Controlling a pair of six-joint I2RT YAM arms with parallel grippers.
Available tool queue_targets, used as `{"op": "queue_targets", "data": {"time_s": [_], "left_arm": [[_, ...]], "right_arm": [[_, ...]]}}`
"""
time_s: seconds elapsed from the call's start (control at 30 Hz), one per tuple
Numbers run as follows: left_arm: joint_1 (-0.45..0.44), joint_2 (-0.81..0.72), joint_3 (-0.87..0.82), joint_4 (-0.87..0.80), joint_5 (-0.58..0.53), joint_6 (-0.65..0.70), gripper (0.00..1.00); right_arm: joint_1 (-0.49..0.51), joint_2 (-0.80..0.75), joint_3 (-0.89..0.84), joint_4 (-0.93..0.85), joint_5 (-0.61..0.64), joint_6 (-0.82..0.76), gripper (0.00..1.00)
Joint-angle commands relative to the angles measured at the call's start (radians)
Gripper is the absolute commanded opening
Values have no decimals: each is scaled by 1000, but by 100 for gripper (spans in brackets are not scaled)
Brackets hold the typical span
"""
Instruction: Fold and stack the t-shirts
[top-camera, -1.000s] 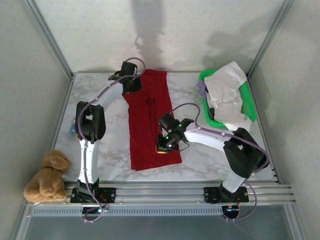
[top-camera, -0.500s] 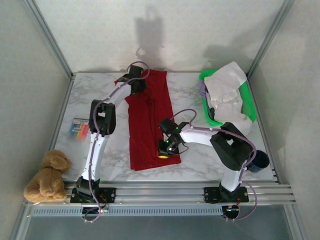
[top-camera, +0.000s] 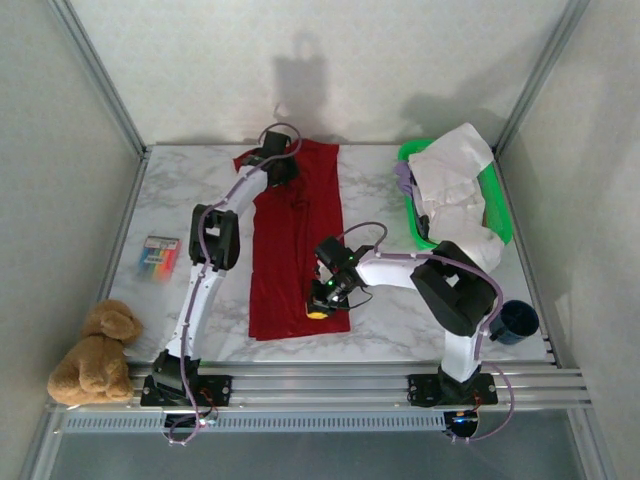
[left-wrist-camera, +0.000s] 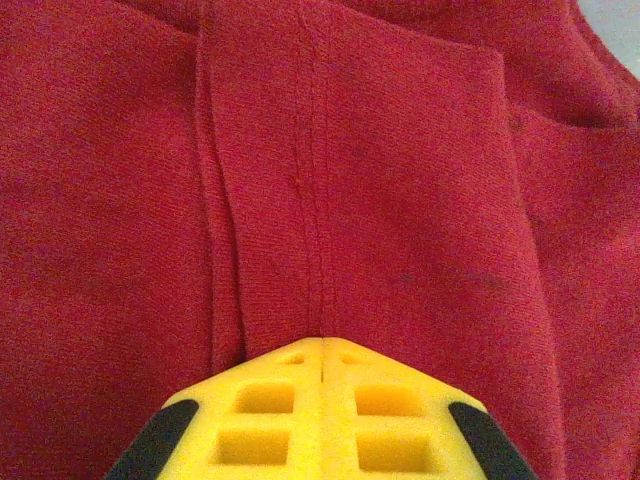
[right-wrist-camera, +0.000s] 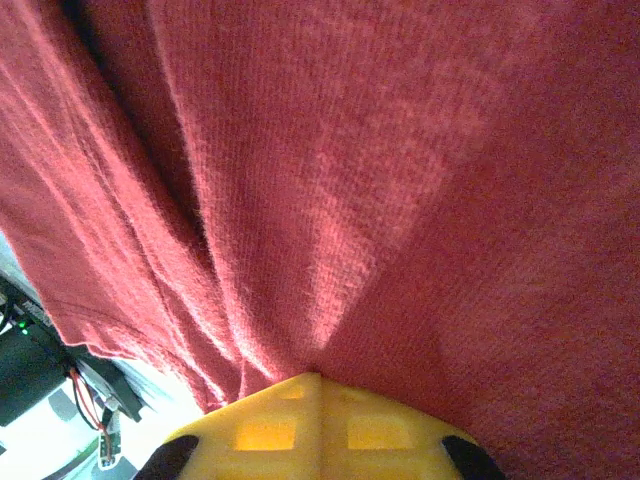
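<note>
Moved: since a second ago both hands have come down; the red strip's near hem slid left, and a pack beside the left arm is now uncovered.
Tan plush teddy bear (top-camera: 95, 350): near-left corner, off the marble, not involved.
Small flat multicoloured pack (top-camera: 158, 257): left of the left arm, well apart from the shirt.
Left fingers (left-wrist-camera: 265, 400): clenched on a seam ridge at the shirt's far end.
Deep red cloth t-shirt (top-camera: 290, 250): long narrow strip, folded lengthwise, lying far-to-near down the middle of the marble table (top-camera: 400, 320).
Right fingers (right-wrist-camera: 265, 435): clenched on pinched cloth at the near-right hem; fabric fans out from the pinch.
Green plastic basket (top-camera: 494, 200): far right, holding the crumpled white cloth t-shirt (top-camera: 455, 180), untouched.
Dark blue cup (top-camera: 518, 322): near-right edge.
Meaning: the strip looks to be getting tugged straight and shifted; a crosswise fold probably comes next. White shirt not started, so the task is early.
</note>
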Motion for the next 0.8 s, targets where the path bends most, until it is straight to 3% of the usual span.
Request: {"op": "queue_targets", "data": {"time_s": [0.0,0.3,0.33,0.47,0.53,0.63,0.77], "left_arm": [[-47,50,17,-5,136,18,0],[-57,-49,23,0,149,86,0],[-58,-71,22,0,139,98,2],[-59,-199,14,-25,72,125,29],[-59,-270,-16,-64,24,134,34],[-60,-415,-167,-124,-39,144,34],[-65,-728,-646,-41,-66,99,41]], "right_arm": [[17,38,-34,-96,57,3,0],[18,-94,-33,-183,146,-31,6],[17,-114,-27,-196,161,-34,8],[17,-207,1,-278,228,-37,15],[14,-251,-1,-313,257,-32,22],[8,-329,-27,-354,292,-19,36],[-14,-434,-98,-387,338,3,44]]}}
